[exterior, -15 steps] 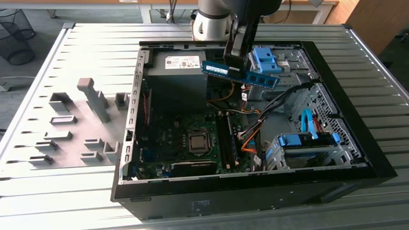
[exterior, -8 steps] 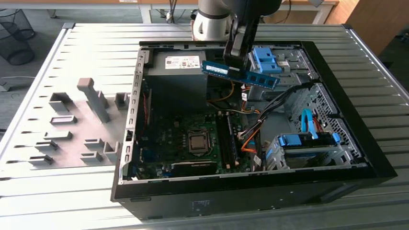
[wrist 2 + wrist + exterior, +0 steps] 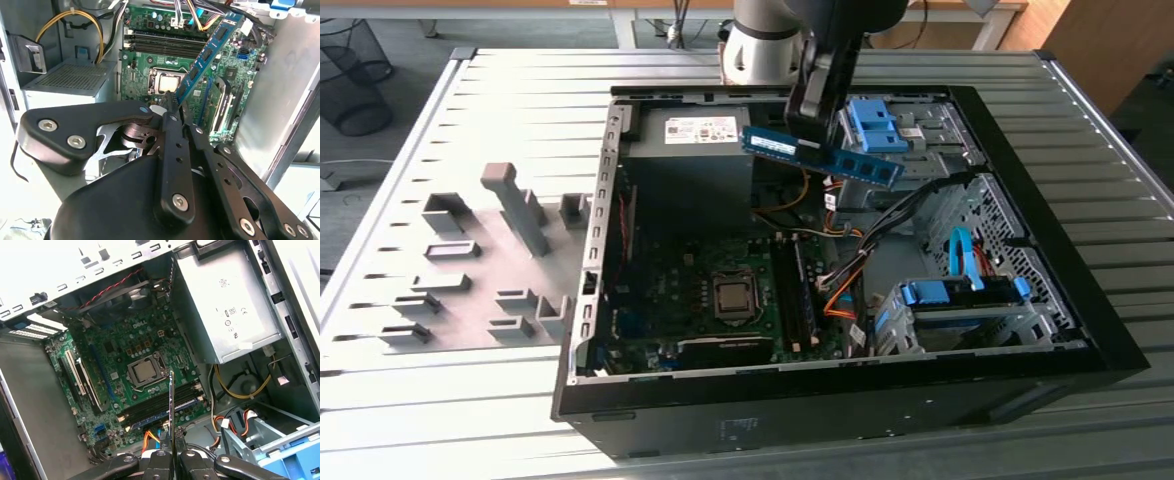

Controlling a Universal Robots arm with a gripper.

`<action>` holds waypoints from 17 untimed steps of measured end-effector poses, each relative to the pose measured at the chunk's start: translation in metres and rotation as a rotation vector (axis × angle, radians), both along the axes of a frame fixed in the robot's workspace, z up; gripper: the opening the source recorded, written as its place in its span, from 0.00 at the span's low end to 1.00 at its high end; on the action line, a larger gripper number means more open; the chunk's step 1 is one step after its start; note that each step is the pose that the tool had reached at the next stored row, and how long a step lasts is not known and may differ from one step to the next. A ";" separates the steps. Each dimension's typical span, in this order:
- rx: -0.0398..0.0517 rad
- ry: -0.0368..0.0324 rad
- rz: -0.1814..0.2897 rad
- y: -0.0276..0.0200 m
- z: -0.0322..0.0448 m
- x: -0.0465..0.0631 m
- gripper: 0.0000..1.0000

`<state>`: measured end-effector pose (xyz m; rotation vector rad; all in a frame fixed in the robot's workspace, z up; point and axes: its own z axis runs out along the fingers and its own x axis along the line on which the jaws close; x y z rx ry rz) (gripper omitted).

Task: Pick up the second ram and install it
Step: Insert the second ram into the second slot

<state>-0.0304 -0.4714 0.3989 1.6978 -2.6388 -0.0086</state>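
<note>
- While the arm hangs over the open computer case (image 3: 1067,330), which lies on its side on the slatted metal table (image 3: 520,90), nothing has been seated yet: the stick is in the air above the case interior, well clear of the board.
- Motherboard (image 3: 125,347): green, flat on the case floor, silver-topped processor in its socket (image 3: 145,371) near the middle. In the first wrist view the long black memory slots (image 3: 160,407) run just beside the socket, between it and the gripper.
- Power supply (image 3: 700,130): grey box at the far end of the case in the exterior view; yellow and orange cables (image 3: 847,290) trail near the slot area. Judgement: these could snag a descending stick, so the path should stay over the slots.
- Grey fixture blocks (image 3: 507,215) stand on the table, on the exterior view's left of the case, well apart from the work.
- Gripper (image 3: 170,452): jaws closed together on the second ram (image 3: 821,155) near its middle; in the first wrist view the stick is seen edge-on as a thin line between the fingers.
- Second ram: blue-green, tilted in the exterior view, with one end lower toward that view's right. It is not level with the board.
- Judgement for the step in hand: level the stick, bring its long edge parallel to an empty slot, centre it between the end latches, then press straight down evenly. A tilted entry risks jamming one corner.
- Which slots are empty I cannot tell for certain.
</note>
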 end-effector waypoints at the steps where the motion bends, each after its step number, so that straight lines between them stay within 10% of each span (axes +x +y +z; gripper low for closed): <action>1: 0.0000 0.0000 -0.006 0.0000 0.0000 0.000 0.14; 17: 0.0001 0.0001 -0.146 0.0000 -0.0011 0.000 0.14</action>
